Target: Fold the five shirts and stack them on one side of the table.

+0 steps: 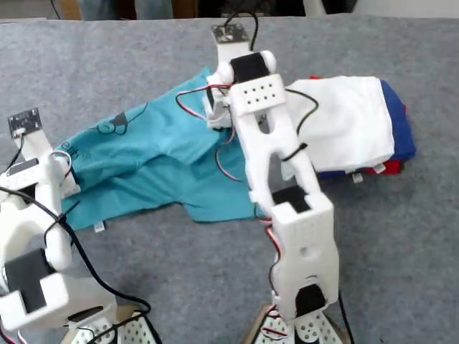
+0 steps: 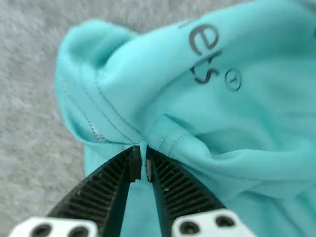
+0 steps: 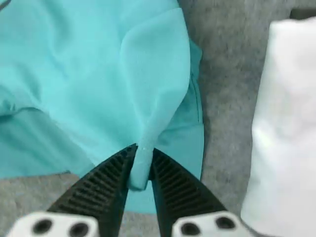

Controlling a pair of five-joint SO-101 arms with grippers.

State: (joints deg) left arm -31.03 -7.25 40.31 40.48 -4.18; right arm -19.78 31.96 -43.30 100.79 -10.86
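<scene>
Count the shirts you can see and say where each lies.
4. The teal shirt lies unfolded mid-table; the white shirt lies folded beside it, atop the blue shirt and red shirt. More may be hidden beneath.

High view: fixed camera above and behind arm bases, tilted down across grey worktop [image 1: 401,244]. Bases at lower edge of frame, far worktop edge at top. Wide, distant: teal shirt [image 1: 143,158] centre-left, folded stack [image 1: 351,125] upper right.
Left wrist view: camera rides wrist, sights along left pincer [image 2: 140,165], very close on teal shirt's lettered part.
Right wrist view: same mounting, sights along right pincer [image 3: 141,170], close on teal shirt's edge, folded stack's white top alongside.
Shared: all three take in teal shirt, worktop; high and right wrist views share folded stack.
</scene>
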